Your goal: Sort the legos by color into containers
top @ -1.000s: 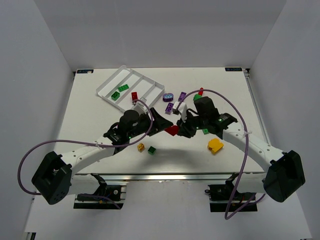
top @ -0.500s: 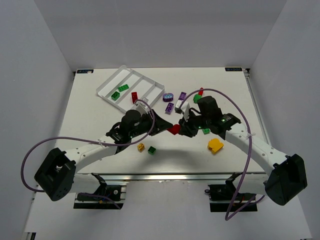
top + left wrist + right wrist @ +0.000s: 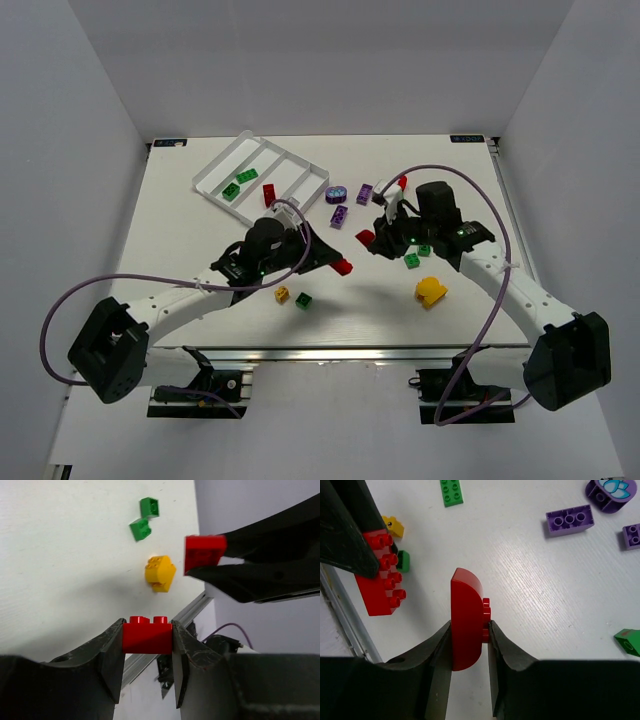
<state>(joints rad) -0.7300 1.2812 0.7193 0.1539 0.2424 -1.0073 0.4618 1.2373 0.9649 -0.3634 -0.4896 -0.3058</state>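
Note:
My left gripper (image 3: 340, 262) is shut on a red studded brick (image 3: 147, 635), held above the table at centre. My right gripper (image 3: 370, 240) is shut on a red curved brick (image 3: 466, 620), a little to the right of it and apart from it. In the right wrist view the left gripper's red brick (image 3: 382, 577) shows at the left. The white tray (image 3: 222, 165) at the far left holds two green bricks (image 3: 238, 185) and a red one (image 3: 269, 193). Purple bricks (image 3: 340, 215), one of them round (image 3: 337, 192), lie behind the grippers.
A yellow brick (image 3: 431, 291) and two green bricks (image 3: 416, 256) lie under the right arm. A small yellow brick (image 3: 282, 294) and a small green one (image 3: 302, 300) lie near the left arm. A red brick (image 3: 402, 183) and a purple one (image 3: 365, 193) lie farther back.
The two grippers were together at one red piece. They have drawn apart: the right gripper moved right and back with the curved red brick, and the left has closed on the studded red brick.

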